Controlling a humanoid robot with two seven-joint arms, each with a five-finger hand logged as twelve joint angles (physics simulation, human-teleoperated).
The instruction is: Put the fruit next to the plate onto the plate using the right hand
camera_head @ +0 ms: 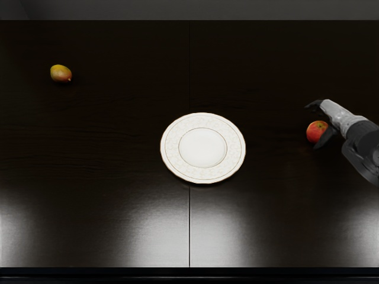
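Dark, glossy table (95,195) carries three items, and you should note them from left to right. Far left and toward the back lies a yellow-green fruit (60,73), well apart from everything else; it is not your concern. At the centre sits the white plate (172,160), bare, with nothing on it. To its right, apart from the rim, rests the red apple (317,131) on the table surface; judged by position, this is the fruit the task means. It is round, so no long axis governs your approach. Just beside it, on its right, is the right hand (329,117), its arm entering from the right edge. Its fingers (314,105) are spread, one above the apple and one curving below it, bracketing the fruit without visibly closing on it; whether the lower finger touches cannot be confirmed. The left arm is out of view. The governing relation is this: the apple lies immediately left of the palm, and the plate lies further left again and slightly nearer you, so closure comes first, then a leftward carry.
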